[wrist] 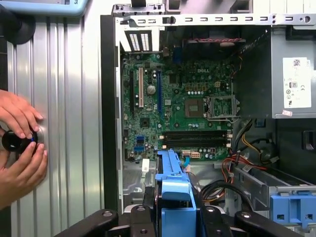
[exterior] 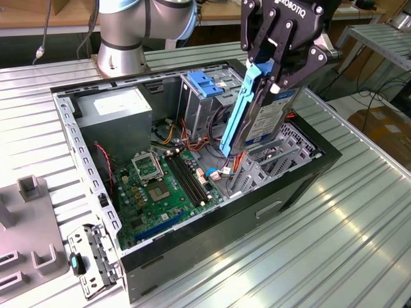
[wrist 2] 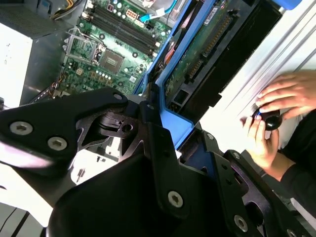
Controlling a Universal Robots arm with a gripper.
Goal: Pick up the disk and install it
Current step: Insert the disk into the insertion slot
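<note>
Disk (exterior: 270, 119): flat silver-grey metal drive, white label with a blue band on the face, blue plastic rail (exterior: 237, 115) down the long edge. In the second wrist view the disk (wrist 2: 207, 49) shows its green circuit-board underside and connector edge, framed in blue. In the first wrist view the disk (wrist: 174, 182) is seen edge-on as a blue strip.

Held on end and slightly tilted, the disk sits above the open computer case (exterior: 212, 240), lower end dipping in at the case's drive-bay corner. Cannot tell whether it touches the metal bay below.

The claw (exterior: 273, 76) is clamped on the disk's upper end, fingers pinched across it; the black claw (wrist 2: 163, 118) linkages sit close to the camera in both wrist views, claw (wrist: 173, 217) around the blue rail.

Inside the case: green motherboard (exterior: 164, 186) on the floor, grey power-supply box (exterior: 119, 112) in the far corner, metal cage with blue top (exterior: 205, 83) just behind the disk. The case lies on a ribbed metal surface (exterior: 334, 244). Arm base (exterior: 122, 38) stands behind the case. A loose metal bracket (exterior: 90, 256) lies just beside the case.

A person's hands (wrist: 19, 143) rest on the surface outside the case wall, around a black knob (wrist: 15, 140).
</note>
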